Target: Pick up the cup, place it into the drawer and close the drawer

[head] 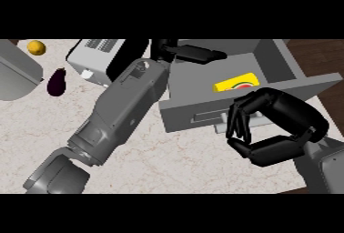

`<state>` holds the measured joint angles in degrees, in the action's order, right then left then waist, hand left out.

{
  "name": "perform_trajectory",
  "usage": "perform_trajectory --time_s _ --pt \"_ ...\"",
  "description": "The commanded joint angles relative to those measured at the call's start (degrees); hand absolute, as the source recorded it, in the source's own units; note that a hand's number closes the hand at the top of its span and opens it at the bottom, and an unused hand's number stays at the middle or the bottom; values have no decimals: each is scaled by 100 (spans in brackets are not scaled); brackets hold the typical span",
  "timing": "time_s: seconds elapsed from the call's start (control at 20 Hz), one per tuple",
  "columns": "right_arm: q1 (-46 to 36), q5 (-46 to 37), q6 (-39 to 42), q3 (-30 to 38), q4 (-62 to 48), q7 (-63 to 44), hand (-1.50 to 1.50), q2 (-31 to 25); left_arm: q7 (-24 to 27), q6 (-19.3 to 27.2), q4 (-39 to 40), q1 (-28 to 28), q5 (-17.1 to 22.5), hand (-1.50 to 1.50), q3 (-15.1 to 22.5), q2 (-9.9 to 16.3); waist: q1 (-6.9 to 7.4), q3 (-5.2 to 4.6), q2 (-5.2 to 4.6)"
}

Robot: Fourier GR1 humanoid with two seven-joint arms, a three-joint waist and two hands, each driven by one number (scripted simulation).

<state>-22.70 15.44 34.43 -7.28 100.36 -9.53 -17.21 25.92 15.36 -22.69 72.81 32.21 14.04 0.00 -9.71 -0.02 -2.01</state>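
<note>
1. Since the near part of the frame holds little but arms, start there: the right hand [275, 132] sits at lower right, its black fingers [236, 119] curled inward toward the thumb just in front of the drawer [201, 111]. No object shows inside that curl, so I read it as closed on nothing (though a curled hand can hide something small).

2. Just beyond those fingertips is the drawer's grey front panel with its pale handle [225, 119]. The drawer is pulled out, its well open to view at centre right.

3. Inside the well, toward the right, lies the cup [237, 84]: yellow, with a red and green mark on the face that shows. It appears to rest on its side or tilted; I cannot tell which. By the look of things it is already where the task wants it.

4. As for handling, I judge the cup light, stiff and smooth, likely to slide in a pinch; if it needed moving, a wrap around its body would serve better than the rim.

5. What probably remains is a push on the front panel, flat and rigid, best met near its middle.

6. Farther up, the left forearm [124, 113] runs diagonally to the left hand [194, 52] at top centre, over the drawer's back edge; whether its fingers are spread or curled I cannot tell.

7. On the counter [188, 168], at upper left, lie an eggplant [56, 82] and a small yellow fruit [36, 47].
</note>
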Motion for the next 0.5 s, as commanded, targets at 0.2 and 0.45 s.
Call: perform_trajectory --time_s 0.2,0.45 --pt "439 -1841 191 -346 300 252 -150 -841 366 223 139 -44 337 -150 -65 0 474 12 103" --pt "829 -3352 -767 -1015 -644 789 -150 -360 599 6 -90 -351 547 -150 -49 0 809 11 123"
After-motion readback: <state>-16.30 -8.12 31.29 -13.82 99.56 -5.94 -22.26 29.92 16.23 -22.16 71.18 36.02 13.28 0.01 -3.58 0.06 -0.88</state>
